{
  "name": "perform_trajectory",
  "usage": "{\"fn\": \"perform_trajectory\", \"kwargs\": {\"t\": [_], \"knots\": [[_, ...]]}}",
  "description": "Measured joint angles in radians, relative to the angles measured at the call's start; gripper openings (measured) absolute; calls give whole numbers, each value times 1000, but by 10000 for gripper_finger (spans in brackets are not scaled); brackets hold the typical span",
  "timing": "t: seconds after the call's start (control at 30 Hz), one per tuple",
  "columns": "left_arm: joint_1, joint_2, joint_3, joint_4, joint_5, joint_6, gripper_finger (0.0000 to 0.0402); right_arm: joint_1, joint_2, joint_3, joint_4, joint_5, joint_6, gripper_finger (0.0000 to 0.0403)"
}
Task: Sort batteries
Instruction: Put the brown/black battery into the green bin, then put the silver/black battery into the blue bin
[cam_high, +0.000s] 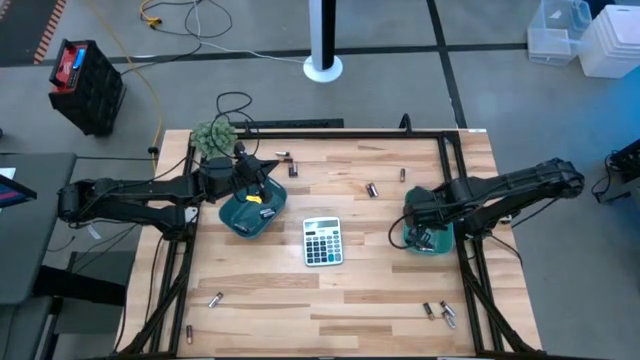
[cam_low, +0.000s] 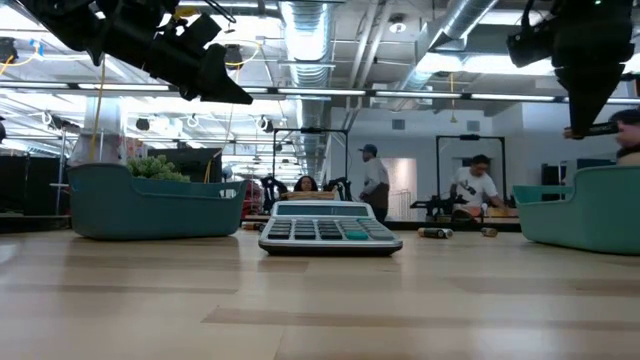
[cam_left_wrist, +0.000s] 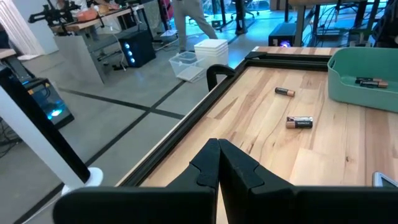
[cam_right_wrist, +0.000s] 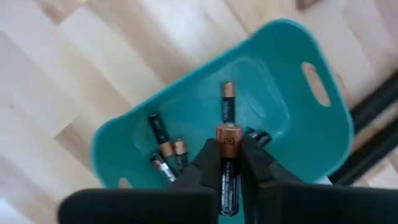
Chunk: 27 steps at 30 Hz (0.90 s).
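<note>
Both arms over their trays, right one holding a cell.

Left gripper (cam_high: 262, 172) hangs above the left teal tray (cam_high: 236, 218) near the worktop's left-rear, jaws closed, nothing between them. Calculator (cam_high: 322, 241) sits mid-worktop. Right gripper (cam_right_wrist: 229, 167) is over the right teal tray (cam_right_wrist: 311, 143) by the right edge, jaws clamped on a copper-topped battery (cam_right_wrist: 228, 163). Loose batteries (cam_high: 372, 189) are scattered rear-centre and at both front corners.
</note>
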<state>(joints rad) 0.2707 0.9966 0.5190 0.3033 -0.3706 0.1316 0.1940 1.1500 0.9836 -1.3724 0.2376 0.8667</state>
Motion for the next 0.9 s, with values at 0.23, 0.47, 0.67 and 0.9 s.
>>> {"fn": "perform_trajectory", "kwargs": {"t": [0.23,0.47,0.67,0.9], "knots": [[0,0,0,1,0,0,0,0,0,0,-78,34,78,155],[0,0,0,1,0,-1,0,0,0,0,-20,93,58,241],[0,0,0,-2,0,-1,0,0,0,0,224,171,-125,239],[0,0,0,-32,82,-24,3,-12,0,0,672,222,-564,237]]}}
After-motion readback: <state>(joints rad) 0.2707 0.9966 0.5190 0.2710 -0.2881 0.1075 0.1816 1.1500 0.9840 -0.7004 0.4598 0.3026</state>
